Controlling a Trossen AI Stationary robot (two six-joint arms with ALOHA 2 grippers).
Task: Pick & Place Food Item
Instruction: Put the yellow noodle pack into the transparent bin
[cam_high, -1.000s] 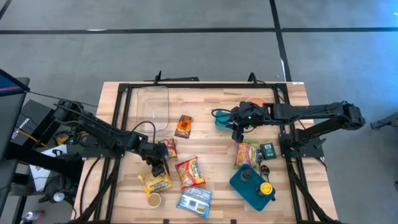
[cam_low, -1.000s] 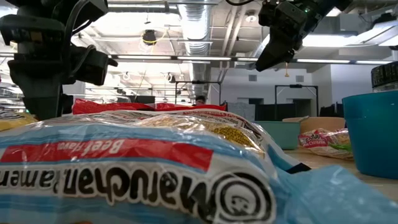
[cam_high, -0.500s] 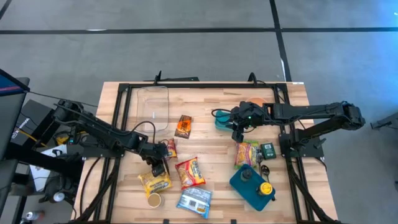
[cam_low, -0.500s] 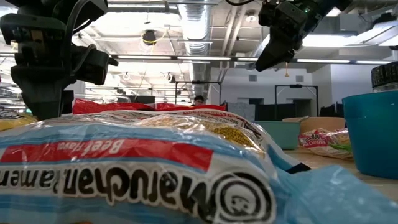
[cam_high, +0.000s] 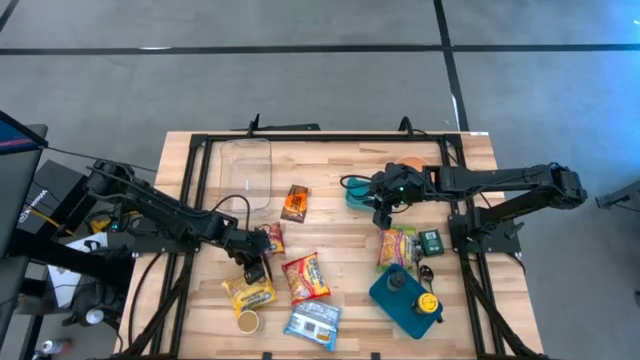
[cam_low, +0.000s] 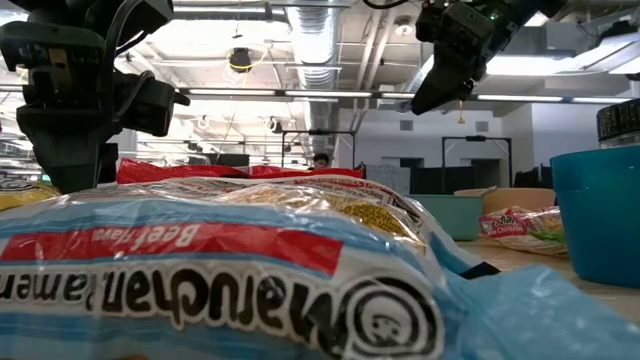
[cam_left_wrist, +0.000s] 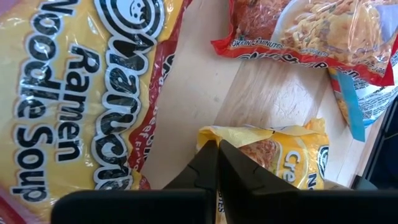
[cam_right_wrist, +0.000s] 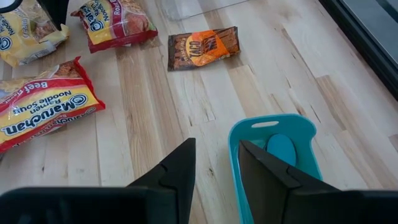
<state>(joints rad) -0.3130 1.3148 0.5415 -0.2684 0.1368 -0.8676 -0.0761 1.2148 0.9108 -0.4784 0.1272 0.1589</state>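
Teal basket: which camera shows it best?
The right wrist view: the teal basket fills the foreground past the fingers, its inside visible. The high view shows only a sliver beside the right gripper. The low view shows it small and far off. The left wrist view misses it.

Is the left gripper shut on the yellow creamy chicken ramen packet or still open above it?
Shut on it: the left gripper has its dark fingers pressed together, pinching the top edge of the yellow ramen packet.
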